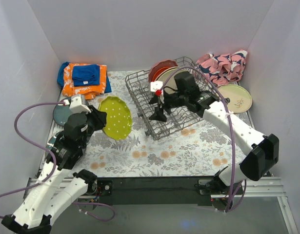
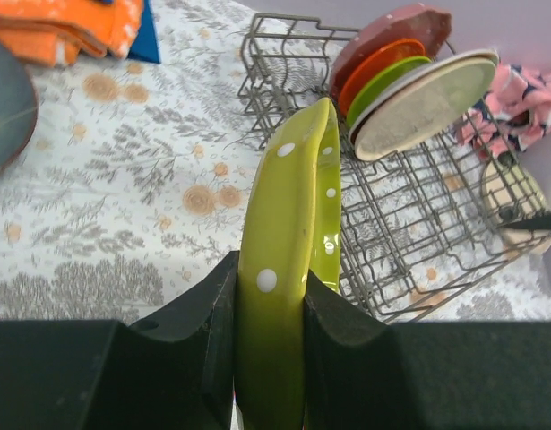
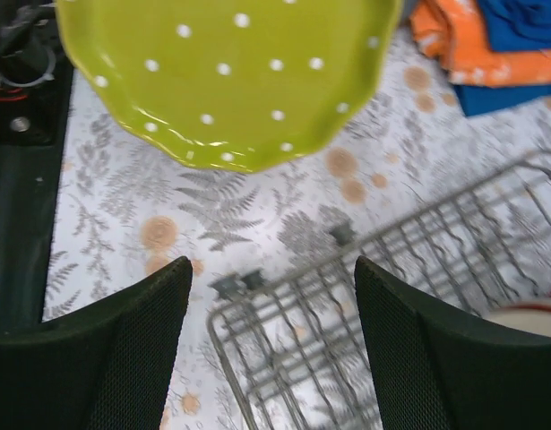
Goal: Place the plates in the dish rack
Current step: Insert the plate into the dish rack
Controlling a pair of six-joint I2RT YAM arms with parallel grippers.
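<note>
My left gripper point(image 2: 271, 313) is shut on the rim of a yellow-green dotted plate point(image 2: 288, 224), holding it on edge above the mat left of the dish rack point(image 1: 162, 100). From above, that plate point(image 1: 115, 117) hangs beside my left gripper point(image 1: 98, 119). The rack point(image 2: 409, 224) holds red, orange, lime and cream plates point(image 2: 409, 90) standing at its far end. My right gripper point(image 1: 157, 107) hovers over the rack's near-left part. It is open point(image 3: 271, 296) with nothing between its fingers, above the rack's wires point(image 3: 347, 296). A cream plate with a twig mark point(image 1: 235, 97) lies right of the rack.
A slate-blue plate point(image 1: 62, 114) lies on the mat at far left, partly hidden by my left arm. Folded orange-blue cloths point(image 1: 84, 78) sit at the back left, and a pink patterned cloth point(image 1: 223, 66) at the back right. White walls close in three sides.
</note>
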